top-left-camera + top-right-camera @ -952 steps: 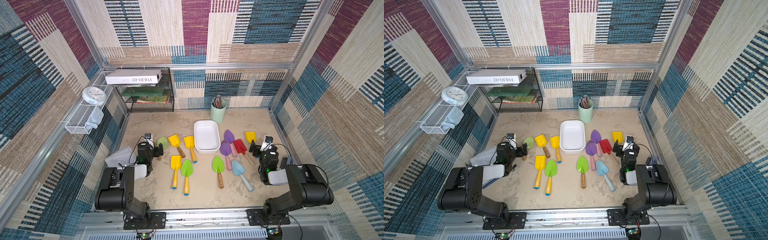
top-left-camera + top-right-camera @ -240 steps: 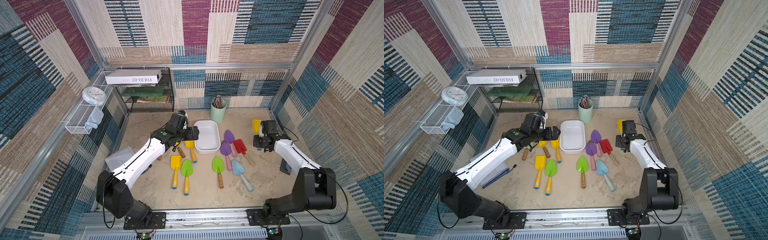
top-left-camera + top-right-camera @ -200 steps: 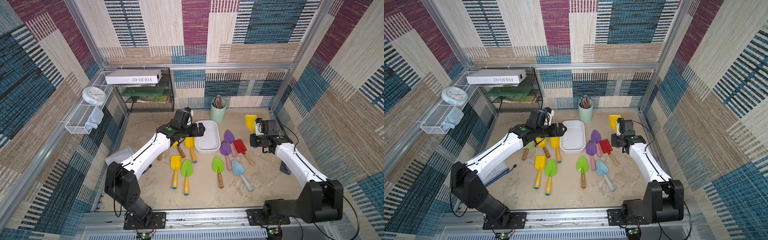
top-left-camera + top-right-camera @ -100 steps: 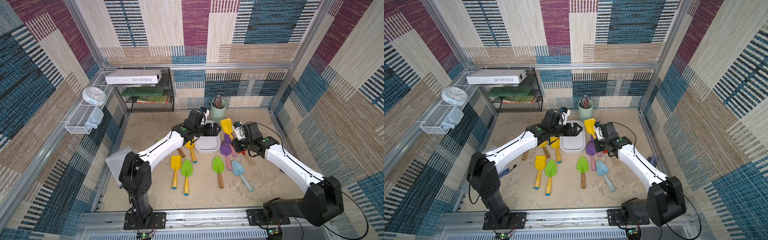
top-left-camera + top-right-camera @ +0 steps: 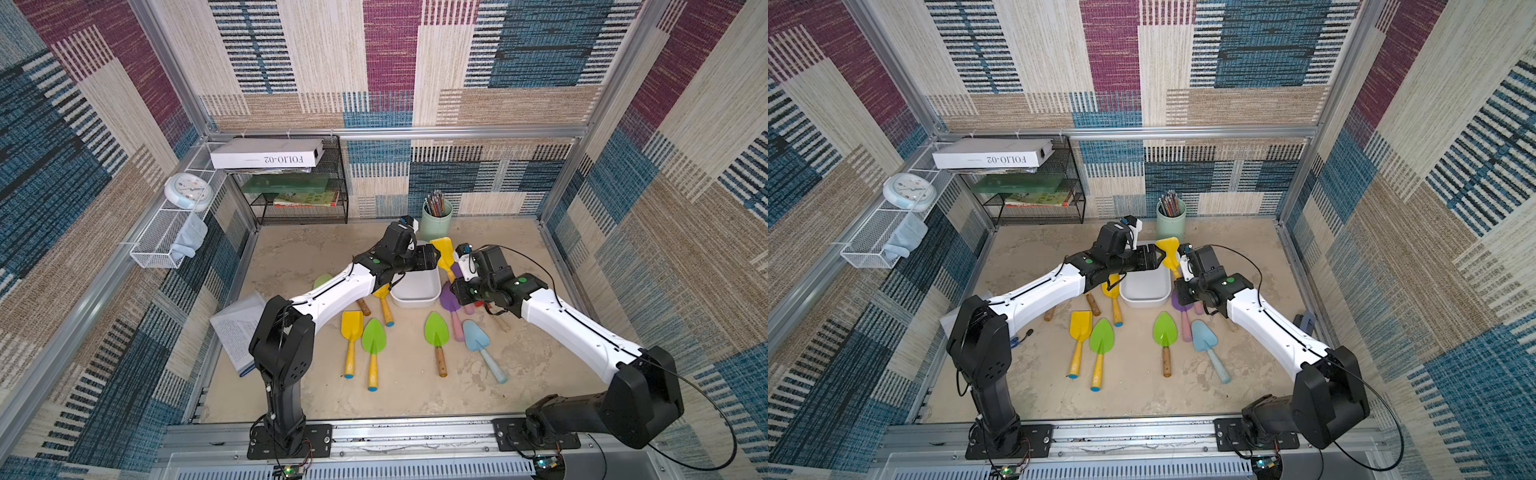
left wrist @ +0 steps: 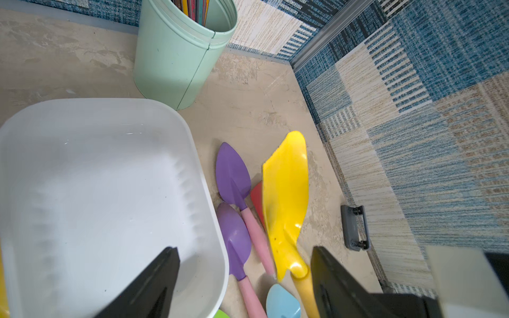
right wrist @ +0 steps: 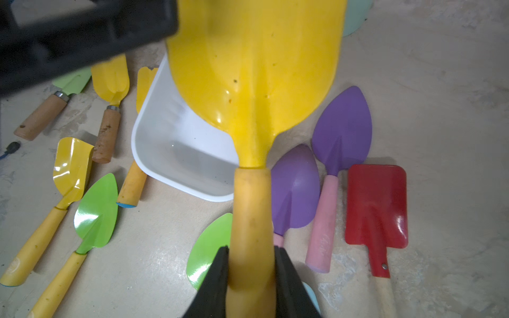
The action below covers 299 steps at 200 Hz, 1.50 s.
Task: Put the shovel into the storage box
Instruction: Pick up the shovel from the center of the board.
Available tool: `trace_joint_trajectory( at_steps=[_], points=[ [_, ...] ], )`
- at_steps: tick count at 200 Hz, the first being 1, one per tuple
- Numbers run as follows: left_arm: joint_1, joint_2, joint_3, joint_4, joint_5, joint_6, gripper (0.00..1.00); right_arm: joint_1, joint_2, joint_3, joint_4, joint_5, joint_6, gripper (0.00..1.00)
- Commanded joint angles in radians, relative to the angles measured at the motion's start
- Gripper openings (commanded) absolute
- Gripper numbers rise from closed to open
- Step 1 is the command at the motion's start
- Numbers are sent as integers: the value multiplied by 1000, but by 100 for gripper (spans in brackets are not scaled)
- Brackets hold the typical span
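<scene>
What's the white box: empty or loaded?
Empty: the storage box shows only bare white floor in both wrist views; the yellow shovel is not in it yet.

The yellow shovel (image 7: pixel 256 82) shows a glossy, lightly speckled blade and a matt, scuffed handle. The storage box (image 6: pixel 96 179) is smooth white plastic with faint sheen. The worktop (image 7: pixel 440 110) is matt, mottled, rough-looking.

The light is bright and even, falling from above, and shadows on the floor (image 5: pixel 407 395) are soft and short. In both top views the wide lens splays the frame posts (image 5: pixel 172 62) (image 5: pixel 892 62) outward. In my left wrist view the box (image 6: pixel 96 179) washes out to nearly flat white, and my left fingers (image 6: pixel 154 286) are out of focus. In my right wrist view glare spots sit on the yellow shovel (image 7: pixel 256 82) and a green blade (image 7: pixel 95 212). My right fingers (image 7: pixel 217 280) and a dark shape (image 7: pixel 68 41) close to the lens are blurred.
</scene>
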Motion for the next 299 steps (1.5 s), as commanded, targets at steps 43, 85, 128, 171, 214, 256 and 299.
trace_joint_trajectory(
  at_steps=[43,85,128,171,214,256,299],
  points=[
    [-2,11,-46,141,-8,-89,39,38,8,15,69,-23,63,0],
    [-5,-1,-84,190,-26,-116,25,48,10,15,75,-28,71,0],
    [-9,0,-83,187,-37,-117,0,50,13,13,77,-27,80,0],
    [-10,3,-76,168,-56,-111,0,51,6,16,85,-30,94,46],
    [-6,14,-19,43,-167,-12,0,50,-23,24,58,4,90,89],
    [70,84,53,-25,-101,51,0,50,-98,-8,42,33,82,95],
    [153,212,223,-92,29,98,0,50,-194,-73,56,54,79,99]
  ],
)
